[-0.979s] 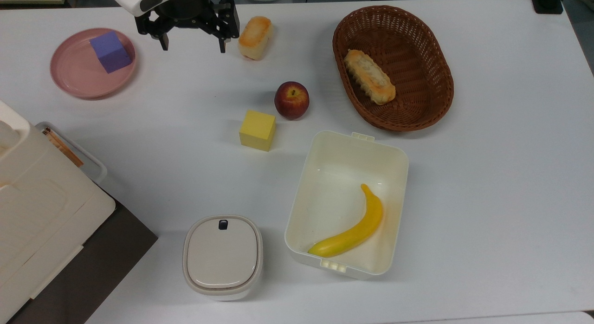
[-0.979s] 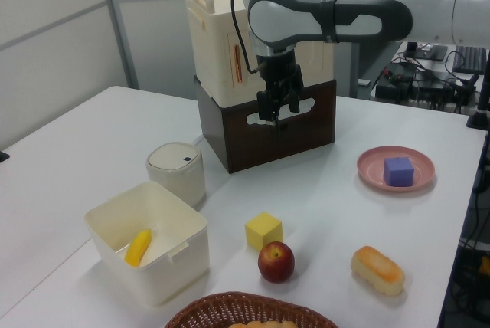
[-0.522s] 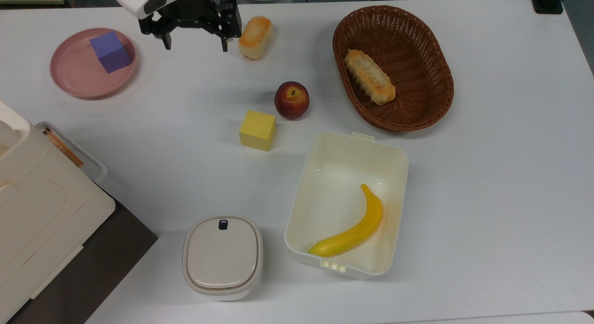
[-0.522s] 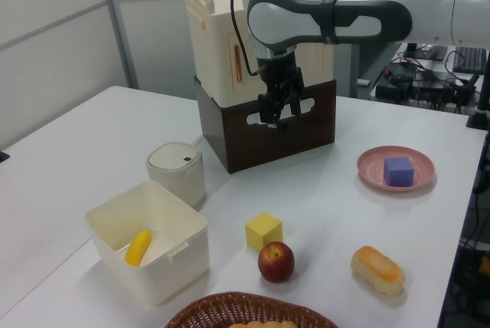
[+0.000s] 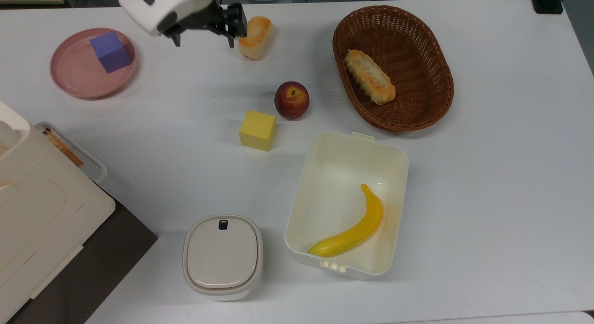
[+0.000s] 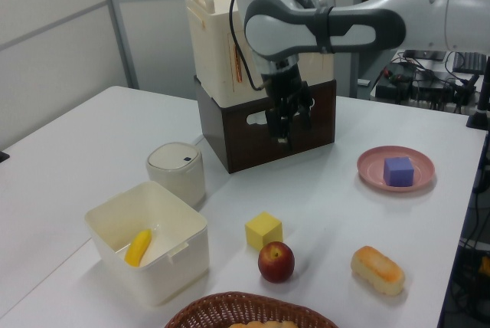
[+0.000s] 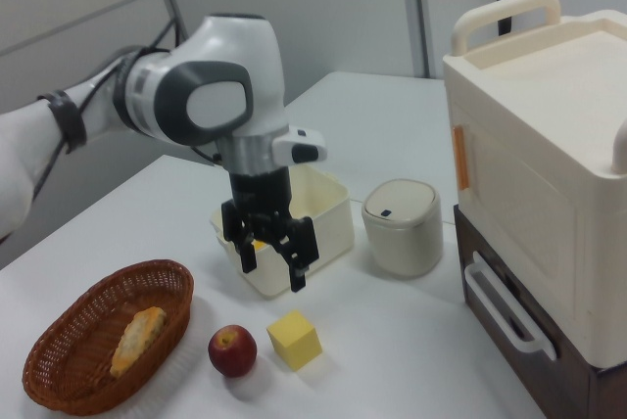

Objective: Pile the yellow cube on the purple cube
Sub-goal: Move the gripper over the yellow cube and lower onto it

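Your end effector (image 7: pixel 271 267) hangs in the air above the desk (image 5: pixel 487 184) with its two fingers spread wide apart and nothing between them. In the top view it sits near the upper edge, between the pink plate (image 5: pixel 74 78) on the top view's left and the bread roll (image 5: pixel 255 37) on the top view's right, with one finger (image 5: pixel 230 40) just beside the roll. In the left view you see the end effector (image 6: pixel 289 130) against the dark brown crate (image 6: pixel 253 132) that carries a cream box (image 6: pixel 218 44).

The yellow cube (image 5: pixel 257 130) rests flat on the desk near the middle of the top view, well apart from the end effector, with the red apple (image 5: pixel 291 100) close by on its upper right. In the right view the yellow cube (image 7: pixel 294 339) lies below and slightly to the right of the open fingers, the apple (image 7: pixel 232 349) near it on the right view's left.

The purple cube (image 5: pixel 110 51) stands on the pink plate, toward its upper right part in the top view; in the left view the purple cube (image 6: pixel 398 171) sits near the middle of the plate (image 6: pixel 375 165).

A cream tub (image 5: pixel 394 166) holds a banana (image 5: pixel 352 231), a wicker basket (image 5: pixel 436 73) holds a long pastry (image 5: pixel 369 76), and a small lidded bin (image 5: pixel 222 255) stands on the top view's lower left of the tub.
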Robot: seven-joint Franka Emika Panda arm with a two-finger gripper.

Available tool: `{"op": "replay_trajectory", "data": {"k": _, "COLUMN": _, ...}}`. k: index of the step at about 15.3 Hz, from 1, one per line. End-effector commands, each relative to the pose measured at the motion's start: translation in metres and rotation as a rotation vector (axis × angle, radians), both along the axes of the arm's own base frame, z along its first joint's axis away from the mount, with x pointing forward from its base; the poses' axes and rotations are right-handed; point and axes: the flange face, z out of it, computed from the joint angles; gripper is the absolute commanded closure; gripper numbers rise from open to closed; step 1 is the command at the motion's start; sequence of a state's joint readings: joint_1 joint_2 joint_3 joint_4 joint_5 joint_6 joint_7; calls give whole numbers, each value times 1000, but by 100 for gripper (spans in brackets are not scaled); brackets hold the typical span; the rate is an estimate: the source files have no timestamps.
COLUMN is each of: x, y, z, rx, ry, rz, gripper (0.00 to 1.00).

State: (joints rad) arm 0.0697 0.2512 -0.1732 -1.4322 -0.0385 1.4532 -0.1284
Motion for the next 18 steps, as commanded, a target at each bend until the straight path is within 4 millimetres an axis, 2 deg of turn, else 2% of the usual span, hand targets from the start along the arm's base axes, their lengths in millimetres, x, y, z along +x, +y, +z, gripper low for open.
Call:
{"op": "replay_trajectory", "data": {"k": 1, "x": 9, "y": 19, "z": -31, "rx": 13, "ry": 54, "rz": 15, "gripper": 0}}
{"op": "replay_trajectory", "data": {"k": 5, "x": 22, "y": 40, "z": -73, "rx": -1, "ry": 101, "rz": -19, "gripper": 0}}
{"op": "replay_trajectory", "data": {"k": 7, "x": 34, "y": 54, "z": -91, "rx": -10, "ry": 68, "rz": -44, "gripper": 0}}
{"op": "replay_trajectory", "data": {"k": 9, "x": 41, "y": 57, "z": -112, "rx": -31, "ry": 58, "rz": -97, "gripper": 0}}
{"op": "replay_trajectory", "data": {"k": 11, "x": 46, "y": 70, "z": -131, "rx": -47, "ry": 65, "rz": -115, "gripper": 0}}
{"op": "replay_trajectory", "data": {"k": 15, "x": 56, "y": 80, "z": -162, "rx": -80, "ry": 43, "rz": -195, "gripper": 0}}
{"op": "replay_trajectory", "data": {"k": 18, "x": 59, "y": 86, "z": -177, "rx": -89, "ry": 26, "rz": -214, "gripper": 0}}
